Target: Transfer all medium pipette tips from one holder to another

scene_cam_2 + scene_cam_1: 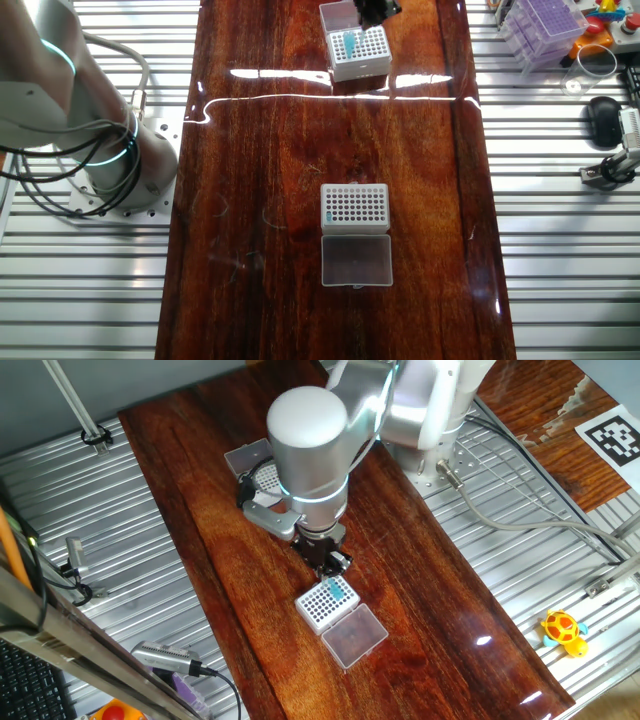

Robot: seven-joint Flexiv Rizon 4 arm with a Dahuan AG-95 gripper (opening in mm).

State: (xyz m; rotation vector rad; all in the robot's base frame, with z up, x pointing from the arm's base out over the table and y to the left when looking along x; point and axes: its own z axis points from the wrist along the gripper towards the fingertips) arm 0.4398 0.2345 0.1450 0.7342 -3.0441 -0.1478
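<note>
Two white tip racks stand on the wooden table. The rack under my gripper (327, 603) (358, 52) holds a small cluster of teal-blue medium pipette tips (338, 590) (348, 42); its clear lid (354, 635) lies open beside it. The other rack (355, 204) (263, 476) shows mostly bare dark holes, with a teal tip or two at one edge (327, 215); its lid (356, 260) is open too. My gripper (331, 562) (377, 9) points down just above the first rack's edge. Its fingers look close together, and I cannot make out a tip between them.
The arm's base (100, 150) stands on the slatted metal beside the table. A yellow toy (563, 628), a marker tag (612, 438), a purple tip box (545, 25), a black mouse (603, 118) and a silver camera lie off the wood.
</note>
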